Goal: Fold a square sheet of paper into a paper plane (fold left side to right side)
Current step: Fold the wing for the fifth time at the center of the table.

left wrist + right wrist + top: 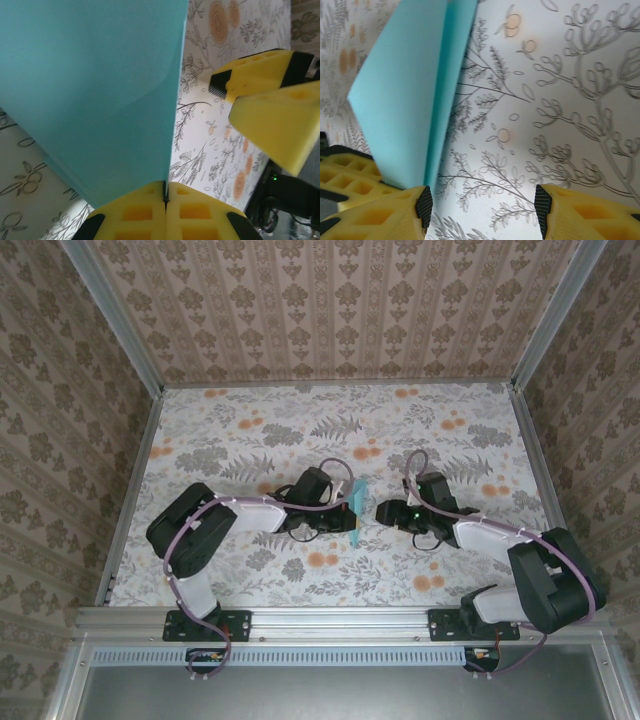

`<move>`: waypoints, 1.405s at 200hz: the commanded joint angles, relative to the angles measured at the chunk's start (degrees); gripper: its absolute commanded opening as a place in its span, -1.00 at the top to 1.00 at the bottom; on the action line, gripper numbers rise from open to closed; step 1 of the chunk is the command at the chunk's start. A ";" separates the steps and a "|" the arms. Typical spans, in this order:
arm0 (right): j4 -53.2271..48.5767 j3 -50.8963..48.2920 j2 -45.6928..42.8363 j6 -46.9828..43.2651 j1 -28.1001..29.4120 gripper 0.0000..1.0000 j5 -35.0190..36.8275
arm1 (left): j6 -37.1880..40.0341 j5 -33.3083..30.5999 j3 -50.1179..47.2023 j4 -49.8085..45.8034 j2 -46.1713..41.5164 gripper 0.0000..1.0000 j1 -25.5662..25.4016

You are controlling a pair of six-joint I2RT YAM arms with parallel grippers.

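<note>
Now the plain cyan paper plane (356, 502) stands clamped in the left jaws.

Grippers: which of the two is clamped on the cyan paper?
The left gripper: it is shut on the cyan paper, while the right gripper stands open beside it.

A flat table (330, 420) is covered in a white cloth printed with grey ferns and orange blossoms; the same print shows close up in the right wrist view (560, 100). Three walls enclose it: the back wall (340, 300), the left wall (60, 440) and the right wall (600, 390), all papered in beige with brown damask motifs set in stripes. Aluminium posts (110, 315) rise at the far corners. An aluminium rail (340, 620) runs along the near edge, with a ribbed grey strip (340, 655) and a dark panel (340, 695) below it. The light is soft and even, with faint shadows.
</note>
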 commanded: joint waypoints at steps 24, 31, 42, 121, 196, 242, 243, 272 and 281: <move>11.59 -1.21 2.23 2.76 2.67 -0.18 -2.36 | -6.56 7.03 -3.73 14.02 3.09 0.96 1.76; 12.32 -1.19 2.33 3.19 2.99 -0.18 -2.27 | -7.11 7.49 -4.22 15.46 3.53 0.97 2.07; 13.40 -1.01 4.23 3.63 3.45 -0.18 -1.88 | -7.76 8.01 -4.85 17.25 4.19 0.97 2.46; 18.73 0.17 9.18 8.46 4.25 -0.09 0.90 | -10.83 9.86 -9.19 26.61 6.39 0.99 5.01; 22.17 4.18 15.64 11.84 4.26 0.06 1.25 | -11.82 10.25 -9.51 28.15 7.09 0.99 5.21; 21.70 5.97 19.08 13.22 4.55 0.14 2.12 | -12.12 10.13 -9.46 28.35 7.52 0.99 5.33; 21.67 5.99 19.14 13.24 4.57 0.14 2.13 | -12.14 10.15 -9.47 28.35 7.53 0.99 5.31; 20.71 6.93 20.53 13.58 4.86 0.15 2.57 | -12.11 10.12 -9.43 28.37 7.63 0.98 5.38; 20.03 7.41 20.78 13.56 5.03 0.16 2.65 | -12.21 10.10 -9.42 28.35 7.71 0.97 5.30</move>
